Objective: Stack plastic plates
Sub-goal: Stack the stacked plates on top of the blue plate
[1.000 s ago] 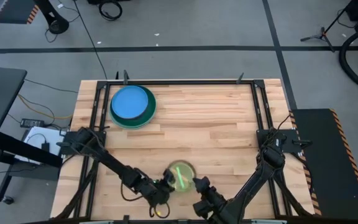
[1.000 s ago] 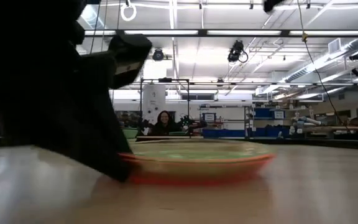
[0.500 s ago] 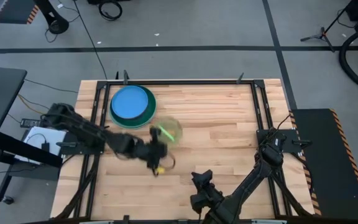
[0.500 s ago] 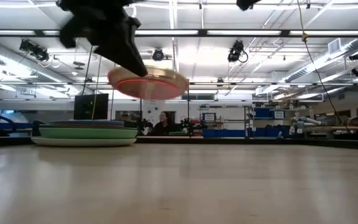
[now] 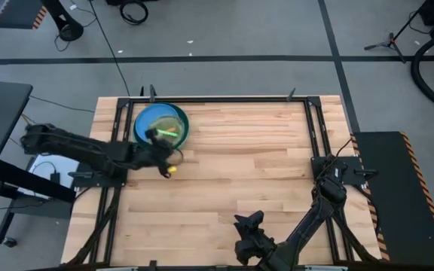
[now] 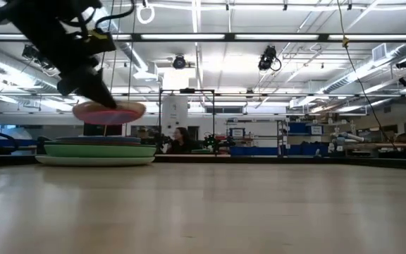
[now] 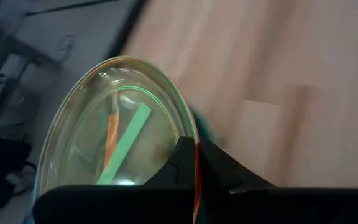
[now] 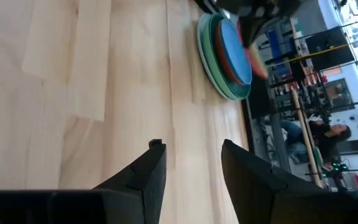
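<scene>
A small plate, lime-green on top with a red-orange rim, hangs in the air over a stack of larger plates at the table's far left. The stack has a blue plate on top and green ones below, and rests flat on the wood. My left gripper is shut on the small plate, reaching in from the left. The low view shows that plate just above the stack. My right gripper waits open near the near edge, its fingers over bare wood. My left gripper pinches the small plate's rim between its two fingers, one on the upper face and one on the underside. The fingers come slanting down from the near-left side. The plate is lifted clear, a little tilted, above the stack without touching it.
A black metal frame runs along the table's left, far and right sides, close beside the stack. The wooden top stretches out to the right of the stack. A person sits far off in the room behind.
The small plate lay on the table at the middle of the near edge, with both grippers at it. My left gripper has lifted it clear and carried it quickly toward the far-left, over the stack. My right gripper has drawn back slightly and stays near the near edge.
</scene>
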Robot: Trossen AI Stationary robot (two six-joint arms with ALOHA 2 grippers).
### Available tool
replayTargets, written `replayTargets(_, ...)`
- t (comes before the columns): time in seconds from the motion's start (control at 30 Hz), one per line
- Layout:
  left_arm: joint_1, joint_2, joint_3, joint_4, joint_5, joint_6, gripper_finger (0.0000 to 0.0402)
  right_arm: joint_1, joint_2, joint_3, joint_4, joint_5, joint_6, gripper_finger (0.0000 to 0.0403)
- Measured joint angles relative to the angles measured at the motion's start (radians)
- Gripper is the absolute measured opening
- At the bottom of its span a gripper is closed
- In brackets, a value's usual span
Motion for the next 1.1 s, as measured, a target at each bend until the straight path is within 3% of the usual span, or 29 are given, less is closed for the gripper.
replayTargets(0.17, 0.150, -0.162, -0.051, 0.048, -0.018, 0.085, 0.0010, -0.050, -0.009, -0.016, -0.067, -0.023, 0.033, 0.0161)
replayTargets(0.27, 0.270, -0.174, -0.052, 0.045, 0.088, 0.117, 0.0010, -0.114, -0.076, -0.093, -0.043, -0.049, 0.016, 0.0160)
replayTargets(0.37, 0.373, -0.149, -0.058, 0.049, 0.199, 0.118, 0.0010, -0.165, -0.192, -0.229, -0.020, -0.024, 0.031, 0.0154)
replayTargets(0.5, 0.441, -0.104, -0.058, 0.049, 0.228, 0.121, 0.0010, -0.218, -0.405, -0.470, 0.195, -0.038, -0.061, 0.0136)
replayTargets(0.6, 0.460, -0.091, -0.058, 0.061, 0.255, 0.129, 0.0010, -0.280, -0.585, -0.668, 0.496, -0.182, -0.246, 0.0118)
replayTargets(0.7, 0.462, -0.091, -0.058, 0.103, 0.307, 0.147, 0.0010, -0.370, -0.741, -0.876, 0.872, -0.417, -0.427, 0.0096)
replayTargets(0.83, 0.461, -0.093, -0.132, 0.288, 0.354, 0.179, 0.0010, -0.519, -0.896, -1.103, 1.260, -0.689, -0.540, 0.0065)
replayTargets(0.97, 0.469, -0.085, -0.219, 0.329, 0.331, 0.176, 0.0010, -0.646, -1.014, -1.178, 1.355, -0.855, -0.615, 0.0025)
replayTargets(1.1, 0.470, -0.093, -0.237, 0.270, 0.282, 0.174, 0.0010, -0.749, -1.166, -1.053, 1.282, -1.016, -0.770, 0.0008)
